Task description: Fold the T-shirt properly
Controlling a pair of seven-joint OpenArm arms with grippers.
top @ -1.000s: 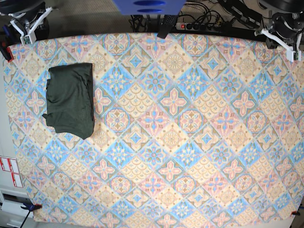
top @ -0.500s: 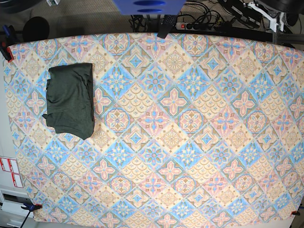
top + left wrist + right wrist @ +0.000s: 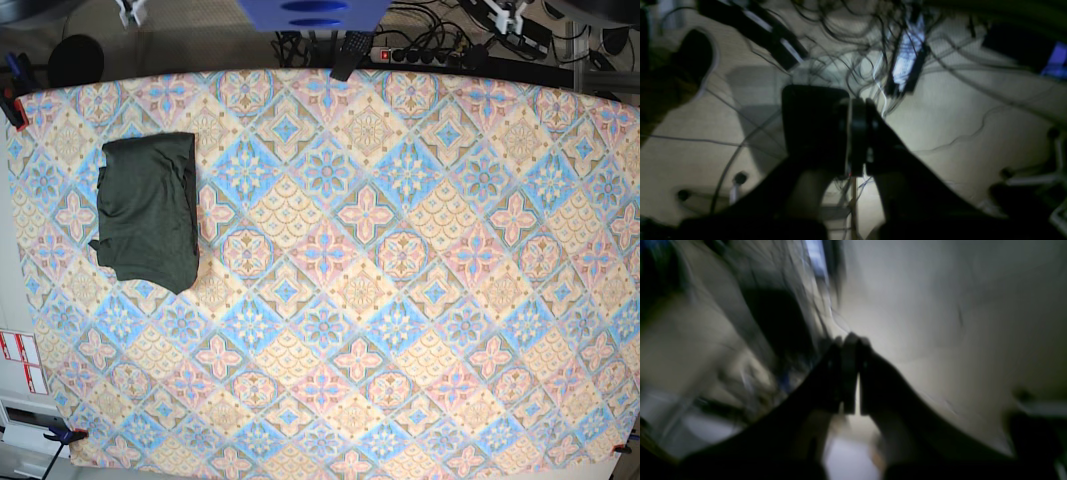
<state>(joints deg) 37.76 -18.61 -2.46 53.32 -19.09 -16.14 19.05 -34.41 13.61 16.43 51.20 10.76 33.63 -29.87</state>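
The T-shirt (image 3: 148,208) lies folded into a dark olive-green rectangle on the left part of the patterned table, with neither arm touching it. My left gripper (image 3: 857,106) is shut with nothing between its dark fingers, and it hangs over floor and cables behind the table. My right gripper (image 3: 849,343) is also shut and empty, in a blurred view of the floor. In the base view only white tips of the arms show at the top edge, the left arm (image 3: 505,14) and the right arm (image 3: 131,10).
A tiled-pattern cloth (image 3: 400,300) covers the table. A power strip (image 3: 420,55) and tangled cables lie behind the far edge, beside a blue object (image 3: 312,12). Clamps hold the cloth at the left corners (image 3: 12,105).
Both arms have drawn back past the table's far edge and almost out of the base view. The folded T-shirt has not moved.
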